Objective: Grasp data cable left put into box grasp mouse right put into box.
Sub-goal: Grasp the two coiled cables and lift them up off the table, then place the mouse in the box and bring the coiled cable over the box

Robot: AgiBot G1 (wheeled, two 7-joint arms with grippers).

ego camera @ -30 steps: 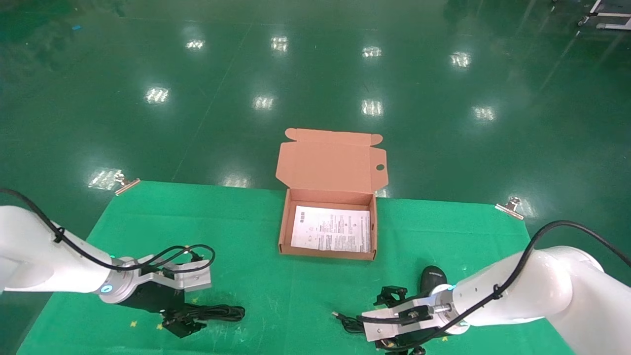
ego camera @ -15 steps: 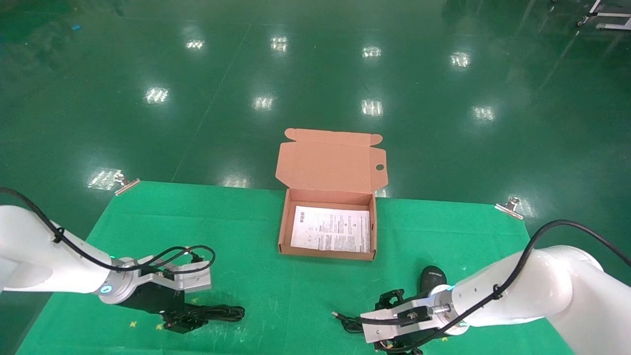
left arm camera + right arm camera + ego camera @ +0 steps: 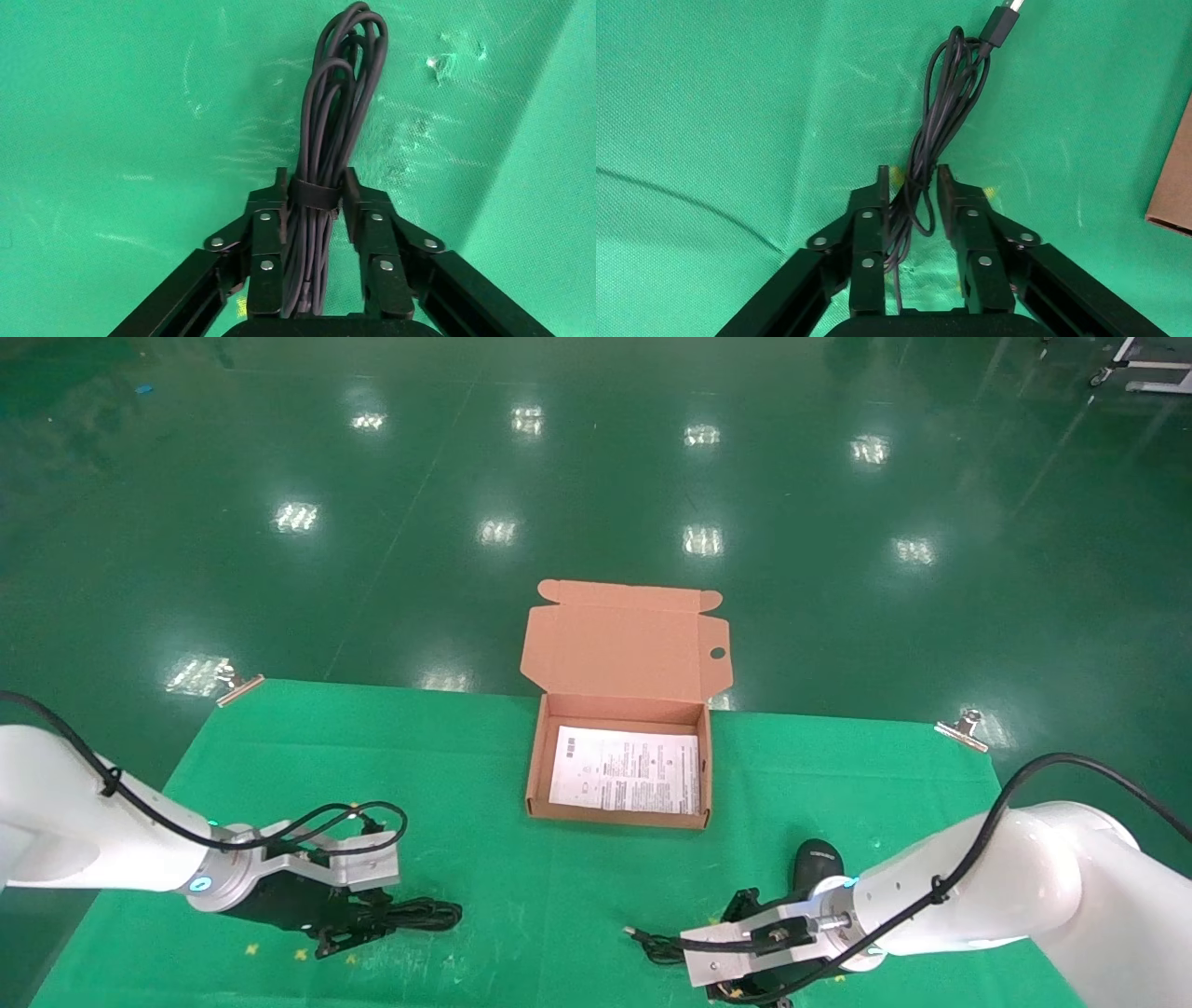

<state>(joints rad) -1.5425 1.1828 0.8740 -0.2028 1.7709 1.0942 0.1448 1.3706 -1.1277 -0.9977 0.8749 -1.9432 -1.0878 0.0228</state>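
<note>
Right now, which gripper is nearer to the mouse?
The right. The right gripper sits just in front of the mouse, its fingers around the mouse's cord. The left gripper is far across the table, closing on the data cable.

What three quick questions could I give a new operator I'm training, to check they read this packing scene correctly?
1. True or false: the left gripper has its fingers around the data cable.
2. What lies between the right gripper fingers: A) the mouse body, B) the mouse's cord, C) nothing?
3. What lies inside the open box?

Key: 1 true; 2 B; 3 a white printed leaflet.
</note>
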